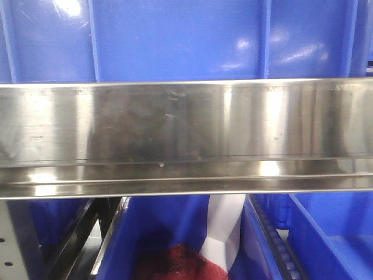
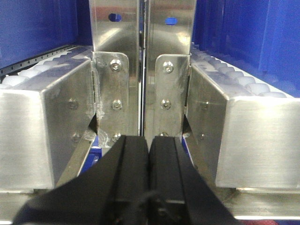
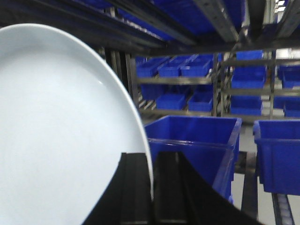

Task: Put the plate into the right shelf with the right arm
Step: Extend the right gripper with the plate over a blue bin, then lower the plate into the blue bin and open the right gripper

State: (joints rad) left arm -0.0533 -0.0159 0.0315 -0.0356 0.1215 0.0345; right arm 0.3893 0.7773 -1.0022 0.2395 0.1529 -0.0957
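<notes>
- The plate (image 3: 56, 140) is seen in the right wrist view, filling the left half of the picture; it is white, glossy and without pattern.
- The plate's rim is gripped by the right pincer (image 3: 151, 161), whose two black fingers (image 3: 133, 187) are clenched on it from either side.
- The plate is held up in the air, under dark rails (image 3: 220, 18) of the right shelf. It cannot be told whether any part of it rests on something.
- Just beyond the plate's edge an open blue bin (image 3: 197, 136) is seen, and a second bin (image 3: 279, 150) stands to its right. More rows of small blue bins (image 3: 180, 70) are shown on racks farther back.
- The left pincer (image 2: 148, 143) is closed with its fingers pressed together, and nothing is held between them.
- The left pincer is pointed at two steel uprights (image 2: 140, 70) of the rack. Roller tracks (image 2: 239, 75) are seen on both sides of them.
- In the front view a broad steel front rail (image 1: 175, 128) crosses the picture. A blue tub (image 1: 175, 35) sits above it.
- Below it a lower blue bin (image 1: 125, 245) holding something dark red (image 1: 180, 265) is seen, with a white strip (image 1: 224, 227) beside it.
</notes>
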